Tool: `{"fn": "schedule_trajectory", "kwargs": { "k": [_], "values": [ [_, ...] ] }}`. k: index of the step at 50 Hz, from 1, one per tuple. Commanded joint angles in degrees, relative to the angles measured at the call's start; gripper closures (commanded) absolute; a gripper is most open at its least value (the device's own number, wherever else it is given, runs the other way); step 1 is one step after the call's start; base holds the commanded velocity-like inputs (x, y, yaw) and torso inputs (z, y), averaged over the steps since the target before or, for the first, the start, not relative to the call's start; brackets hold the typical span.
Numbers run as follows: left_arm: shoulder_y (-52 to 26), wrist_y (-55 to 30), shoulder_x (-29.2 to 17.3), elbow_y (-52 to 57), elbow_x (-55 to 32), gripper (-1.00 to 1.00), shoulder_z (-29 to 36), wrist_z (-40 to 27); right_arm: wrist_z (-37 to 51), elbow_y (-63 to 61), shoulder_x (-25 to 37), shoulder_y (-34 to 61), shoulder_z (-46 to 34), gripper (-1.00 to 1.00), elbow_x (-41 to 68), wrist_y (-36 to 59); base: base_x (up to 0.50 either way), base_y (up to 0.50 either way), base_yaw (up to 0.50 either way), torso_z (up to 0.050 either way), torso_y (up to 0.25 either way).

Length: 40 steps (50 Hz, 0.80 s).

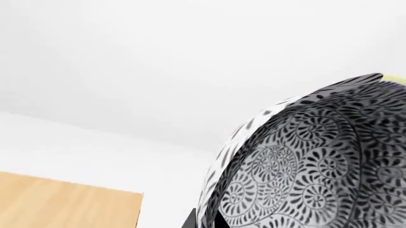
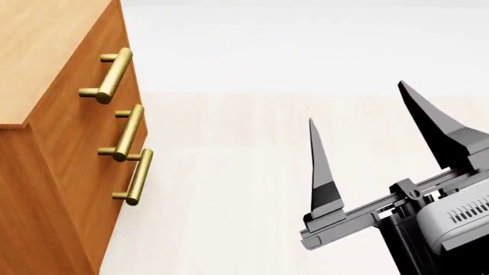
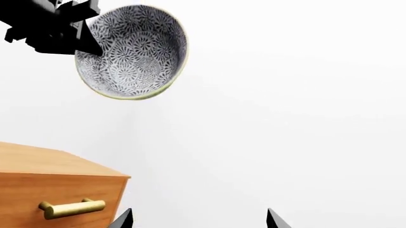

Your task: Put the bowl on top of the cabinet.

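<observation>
The bowl (image 3: 133,54), white with a dense dark floral pattern and a yellowish rim, hangs in the air tipped on its side, above and beyond the cabinet (image 3: 51,178) in the right wrist view. My left gripper (image 3: 85,43) is shut on the bowl's rim. In the left wrist view the bowl (image 1: 311,161) fills the lower right of the frame, its wall pinched in the left gripper (image 1: 204,219), with the cabinet's light wood top (image 1: 63,204) beyond it. My right gripper (image 2: 356,103) is open and holds nothing, to the right of the cabinet (image 2: 54,143). The head view does not show the bowl.
Three brass bar handles (image 2: 126,134) stick out from the cabinet front toward the right gripper. Pale floor (image 2: 244,189) lies between the cabinet and the right arm. White walls stand behind.
</observation>
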Motion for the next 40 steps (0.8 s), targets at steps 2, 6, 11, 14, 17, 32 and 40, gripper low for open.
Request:
{"fn": "schedule_trajectory", "kwargs": {
  "k": [2, 6, 11, 14, 17, 32, 40],
  "values": [
    [-2.9, 4.3, -0.3, -8.6, -0.5, 1.00, -10.1, -4.7, 0.2, -0.2, 0.3, -0.4, 0.3, -1.00, 0.1, 0.0, 0.00, 0.00, 0.00, 0.000, 0.000],
    [-3.4, 4.4, -0.4, -8.8, -0.6, 1.00, -10.8, -6.1, 0.2, 0.0, 0.3, -0.4, 0.4, -1.00, 0.1, 0.0, 0.00, 0.00, 0.00, 0.000, 0.000],
    [-2.5, 5.3, 0.3, -6.6, -1.2, 1.00, -13.1, -8.8, 0.1, 0.2, 0.2, -0.7, 0.4, -1.00, 0.0, -0.3, 0.00, 0.00, 0.00, 0.000, 0.000],
    [-1.7, 5.1, 0.5, -5.5, -2.0, 1.00, -14.0, -9.8, 0.1, 0.4, 0.1, -0.7, 0.4, -1.00, 0.0, -0.4, 0.00, 0.00, 0.00, 0.000, 0.000],
    [-1.4, 5.3, 0.7, -4.8, -2.2, 1.00, -14.4, -11.1, 0.1, 0.4, 0.1, -0.7, 0.5, -1.00, -0.1, -0.3, 0.00, 0.00, 0.00, 0.000, 0.000],
    [1.0, 6.5, 0.9, -0.2, -1.4, 1.00, -15.3, -18.9, 0.1, 0.5, -0.1, -0.6, 0.4, -1.00, -0.2, -0.2, 0.00, 0.00, 0.00, 0.001, 0.001],
    [1.4, 11.0, 0.7, 0.2, -0.5, 1.00, -15.8, -21.5, 0.0, 0.9, -0.2, -0.5, 0.5, -1.00, -0.3, -0.1, 0.00, 0.00, 0.00, 0.000, 0.000]
  ]
}}
